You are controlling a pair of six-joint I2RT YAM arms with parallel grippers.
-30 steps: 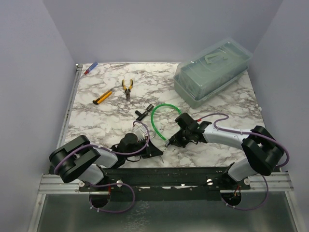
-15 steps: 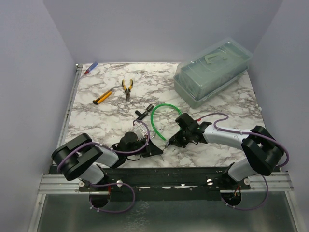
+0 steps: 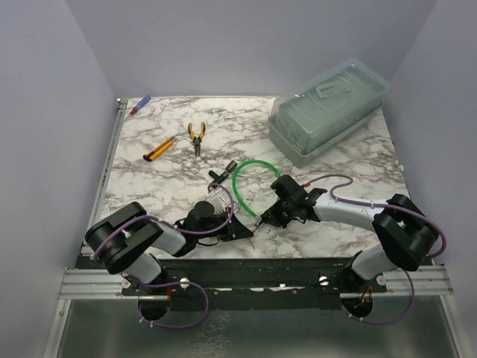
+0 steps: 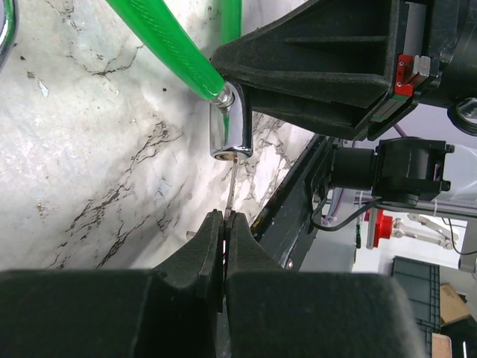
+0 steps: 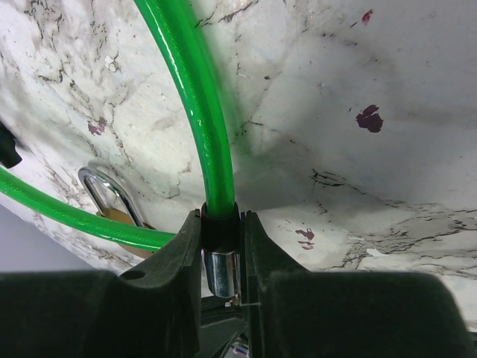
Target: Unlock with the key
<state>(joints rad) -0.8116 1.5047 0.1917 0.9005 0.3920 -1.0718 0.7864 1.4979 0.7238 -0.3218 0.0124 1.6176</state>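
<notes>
While the right hand point(image 5: 220, 246) clamps the cable end point(image 4: 229, 127), the left hand point(image 4: 225, 221) pinches the key point(image 4: 232, 186).

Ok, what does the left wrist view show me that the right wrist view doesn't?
Left wrist only: the key, a thin blade pinched in the shut left fingers. Its tip is at the end face of the chrome cylinder end of the green cable; how far in, I cannot tell. Right wrist only: the brass padlock, at the left behind the cable. Both: the green cable, the cylinder end clamped in the right fingers, and the marble table.
</notes>
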